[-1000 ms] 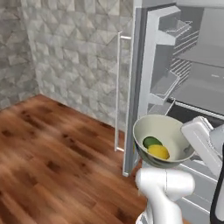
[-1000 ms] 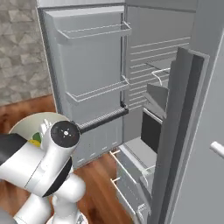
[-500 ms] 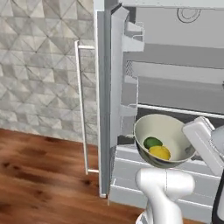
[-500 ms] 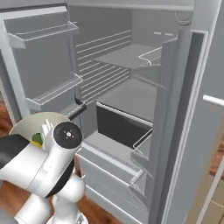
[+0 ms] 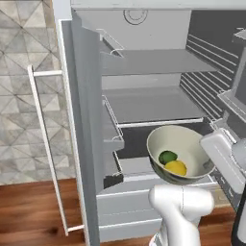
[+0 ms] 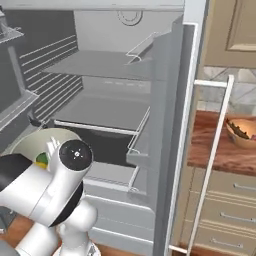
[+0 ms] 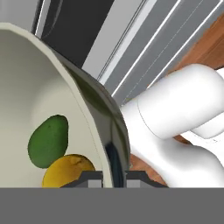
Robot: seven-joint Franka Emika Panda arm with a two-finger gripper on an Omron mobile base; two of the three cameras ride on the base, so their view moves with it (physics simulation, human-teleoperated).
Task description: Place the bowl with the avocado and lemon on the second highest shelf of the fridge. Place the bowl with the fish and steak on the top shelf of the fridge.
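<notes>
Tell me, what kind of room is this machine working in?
Most likely a home kitchen, computer-rendered. An open fridge with grey shelves stands in front, beige cabinets hang beside it over a wooden counter, and the arm holds a bowl with an avocado and a lemon.

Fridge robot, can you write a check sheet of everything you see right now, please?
Surface: fridge stands open; top shelf and the shelf below it are bare.
Job's things: pale bowl is held up in front of the fridge, below those shelves, tilted, with avocado and lemon touching inside. Orange bowl sits on the wooden counter right of the fridge; its contents are too small to tell.
Clutter: nothing seen.
Grippers: gripper is shut on the pale bowl's rim.
Cables: nothing seen.
Surroundings: tiled wall, wood floor, beige cabinets.
</notes>
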